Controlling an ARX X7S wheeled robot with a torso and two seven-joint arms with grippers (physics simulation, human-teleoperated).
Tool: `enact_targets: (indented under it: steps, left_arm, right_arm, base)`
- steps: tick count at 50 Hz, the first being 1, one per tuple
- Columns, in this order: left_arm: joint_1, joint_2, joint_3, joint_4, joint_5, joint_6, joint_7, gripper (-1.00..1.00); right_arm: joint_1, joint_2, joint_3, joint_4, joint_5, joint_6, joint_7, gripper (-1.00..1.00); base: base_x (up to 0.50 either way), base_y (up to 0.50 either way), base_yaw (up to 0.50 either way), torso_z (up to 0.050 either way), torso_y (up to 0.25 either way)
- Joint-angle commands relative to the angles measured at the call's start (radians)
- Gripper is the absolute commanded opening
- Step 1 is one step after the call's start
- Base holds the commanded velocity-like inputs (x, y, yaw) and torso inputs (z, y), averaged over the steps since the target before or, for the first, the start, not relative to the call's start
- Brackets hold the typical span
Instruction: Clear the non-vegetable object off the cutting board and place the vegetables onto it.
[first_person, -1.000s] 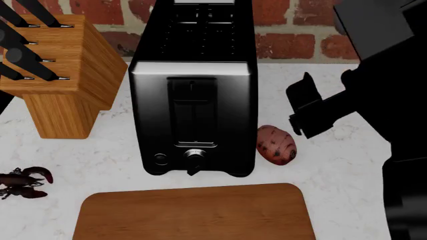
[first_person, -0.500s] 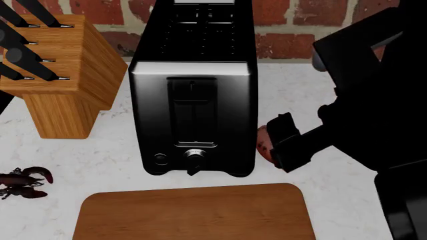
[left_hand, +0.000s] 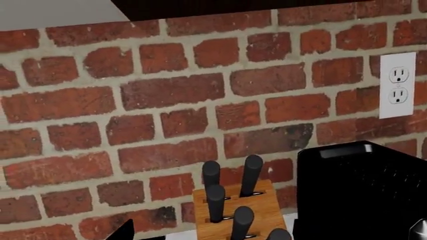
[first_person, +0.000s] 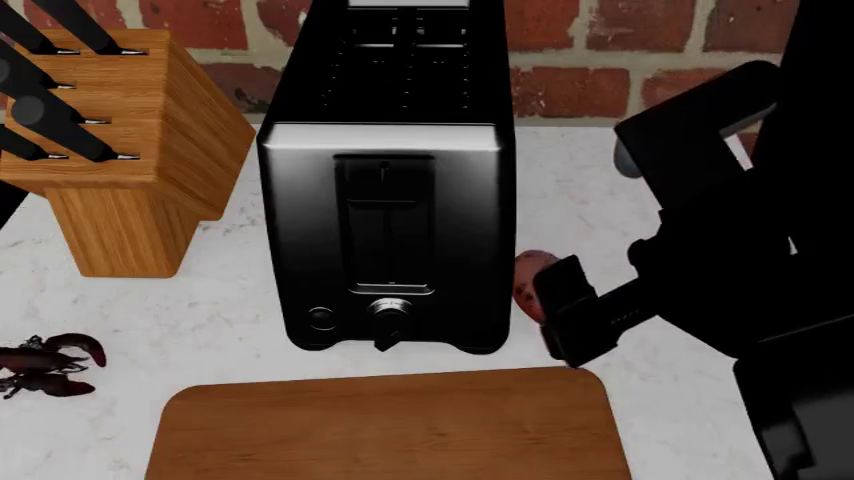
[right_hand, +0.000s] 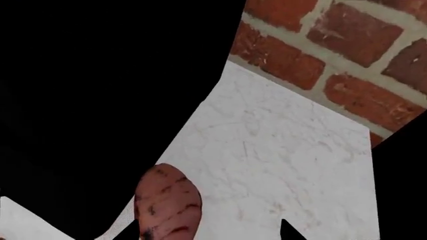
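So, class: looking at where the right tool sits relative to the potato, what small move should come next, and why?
Probably ease the right tool a little lower around the potato before closing. The head view shows it already over the potato beside the toaster, hiding most of it, and the right wrist view shows the potato lying on the counter near its fingertips. The cutting board waits bare.

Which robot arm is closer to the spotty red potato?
Right. Its gripper hangs just over the potato beside the toaster. The left gripper is out of sight, facing the brick wall.
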Motion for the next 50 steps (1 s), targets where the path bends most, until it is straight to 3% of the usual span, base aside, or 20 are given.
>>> enact_targets:
  steps: [1,50]
  left_arm:
    - [0.011,0.013,-0.025,0.023,0.017,0.006,0.021,1.0]
    - [0.03,0.011,-0.042,0.036,0.019,0.017,0.014,1.0]
  right_arm:
    - [-0.023,-0.023,0.002,0.044,-0.016,-0.045,-0.031,1.0]
    - [-0.038,-0.081,-0.091,0.257,-0.048,-0.212,-0.036,1.0]
  base:
    - [0.0,0.0,0.0,0.0,0.0]
    - [0.0,0.0,0.0,0.0,0.0]
